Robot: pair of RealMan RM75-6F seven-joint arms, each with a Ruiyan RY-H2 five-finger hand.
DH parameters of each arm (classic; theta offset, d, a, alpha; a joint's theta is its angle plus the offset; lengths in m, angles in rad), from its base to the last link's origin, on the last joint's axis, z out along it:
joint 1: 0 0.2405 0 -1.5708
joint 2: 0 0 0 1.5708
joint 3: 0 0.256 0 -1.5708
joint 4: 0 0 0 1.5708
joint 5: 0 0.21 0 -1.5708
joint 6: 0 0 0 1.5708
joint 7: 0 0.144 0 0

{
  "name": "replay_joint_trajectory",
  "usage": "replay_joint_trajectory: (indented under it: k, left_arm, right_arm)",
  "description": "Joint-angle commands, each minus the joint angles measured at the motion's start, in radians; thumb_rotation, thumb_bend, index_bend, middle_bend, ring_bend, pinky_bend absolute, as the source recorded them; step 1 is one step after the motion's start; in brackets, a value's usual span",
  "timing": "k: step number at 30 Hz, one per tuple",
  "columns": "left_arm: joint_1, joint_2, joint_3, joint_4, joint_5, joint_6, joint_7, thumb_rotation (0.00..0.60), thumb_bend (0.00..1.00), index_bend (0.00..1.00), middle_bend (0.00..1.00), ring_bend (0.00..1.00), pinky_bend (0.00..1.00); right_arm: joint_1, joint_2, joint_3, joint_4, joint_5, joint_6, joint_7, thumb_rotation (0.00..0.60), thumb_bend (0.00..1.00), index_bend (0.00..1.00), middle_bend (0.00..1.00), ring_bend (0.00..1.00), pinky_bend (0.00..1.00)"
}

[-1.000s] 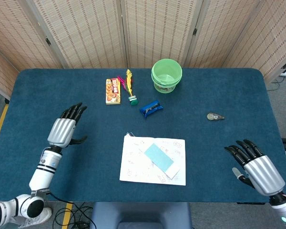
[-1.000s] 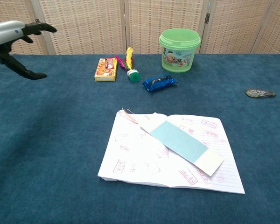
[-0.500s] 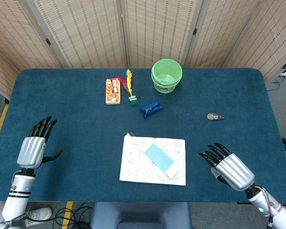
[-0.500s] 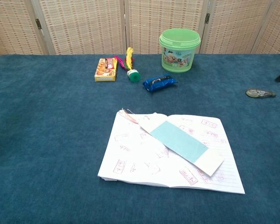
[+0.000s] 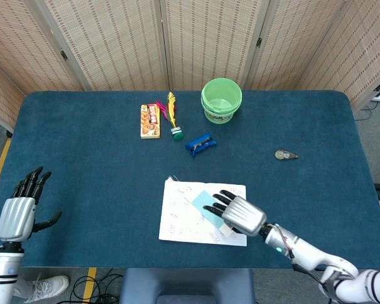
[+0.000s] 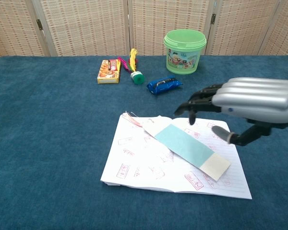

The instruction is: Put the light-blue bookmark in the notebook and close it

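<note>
- I am seeing the notebook (image 5: 199,213) lying open and flat on the blue worktop (image 5: 101,164), near its front edge.
- The light-blue bookmark (image 6: 187,146) is lying slantwise across the open pages, its pale end pointing toward the notebook's right front corner.
- My right hand (image 6: 249,103) is hovering over the right page, palm down, fingers spread and holding nothing; in the head view it is covering the bookmark's lower end, and I cannot tell whether the fingertips are touching the paper.
- My left hand (image 5: 18,212) is hanging at the worktop's far left front corner, fingers apart and pointing toward the back, gripping nothing, well away from the notebook.
- Further back, a green bucket (image 5: 221,99) is standing upright, with a dark blue packet (image 5: 200,144) in front of it.
- An orange snack box (image 5: 151,120) and a yellow-feathered shuttlecock (image 5: 173,115) are lying side by side left of the bucket.
- A small grey tape dispenser (image 5: 285,154) is resting alone to the right.
</note>
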Motion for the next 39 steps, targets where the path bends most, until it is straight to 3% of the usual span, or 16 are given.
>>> replay_joint_trajectory:
  k: [1,16,39]
  left_arm:
    - [0.011,0.007,-0.002,0.0,0.009,0.002,-0.009,0.6,0.26,0.11,0.03,0.04,0.16]
    - [0.058,0.018,-0.015,0.003,0.024,-0.012,-0.026,0.6,0.26,0.11,0.03,0.04,0.16]
    - [0.09,0.006,-0.043,0.037,0.029,-0.044,-0.067,0.6,0.26,0.11,0.03,0.04,0.16]
  right_arm:
    - [0.06,-0.073,0.03,0.032,0.061,-0.073,-0.032,0.6,0.64,0.13,0.3,0.09,0.13]
    - [0.226,-0.273,0.079,0.216,0.235,-0.224,-0.07,0.6,0.65,0.09,0.3,0.07,0.11]
    - [0.319,-0.35,0.068,0.337,0.369,-0.241,-0.117,0.6,0.65,0.09,0.3,0.07,0.11]
